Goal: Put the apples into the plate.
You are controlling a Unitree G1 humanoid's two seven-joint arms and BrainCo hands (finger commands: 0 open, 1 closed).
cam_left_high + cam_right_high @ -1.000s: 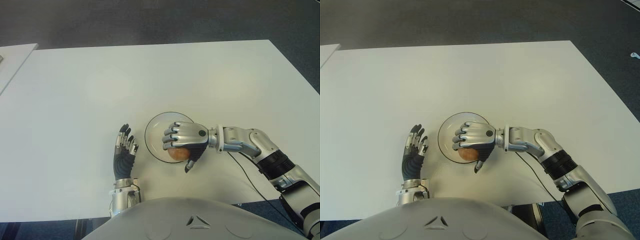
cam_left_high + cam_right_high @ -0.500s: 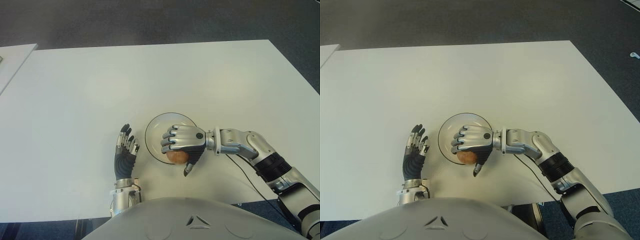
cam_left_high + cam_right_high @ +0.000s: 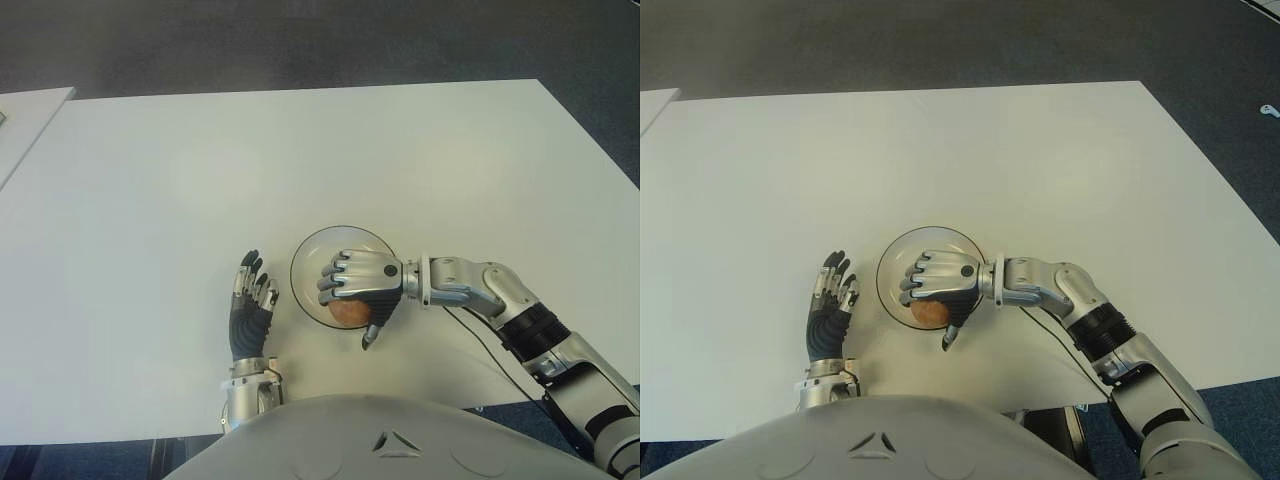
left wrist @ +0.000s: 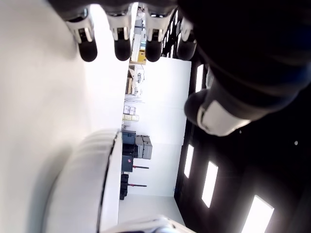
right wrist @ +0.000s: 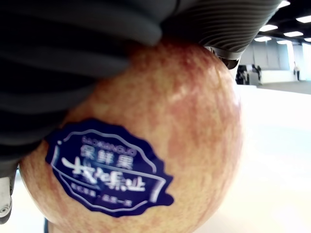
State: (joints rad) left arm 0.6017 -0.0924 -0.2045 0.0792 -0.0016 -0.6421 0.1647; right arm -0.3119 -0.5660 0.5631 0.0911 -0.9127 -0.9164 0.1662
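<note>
Apple (image 3: 348, 311): sitting under the right hand's palm, over the near part of the plate (image 3: 325, 248); only its near edge is showing in the eye views.
Right hand (image 3: 358, 287): fingers curling around the apple, gripping it from above.
Right wrist view: showing a dark blue sticker (image 5: 109, 167) on the apple's reddish skin, unseen from the head.
Left hand (image 3: 250, 308): held above the table (image 3: 150, 200) left of the plate, fingers stretching out, holding nothing.

One apple (image 3: 347, 311) (stickered), one plate (image 3: 318, 250), one table (image 3: 300, 150), two hands.
</note>
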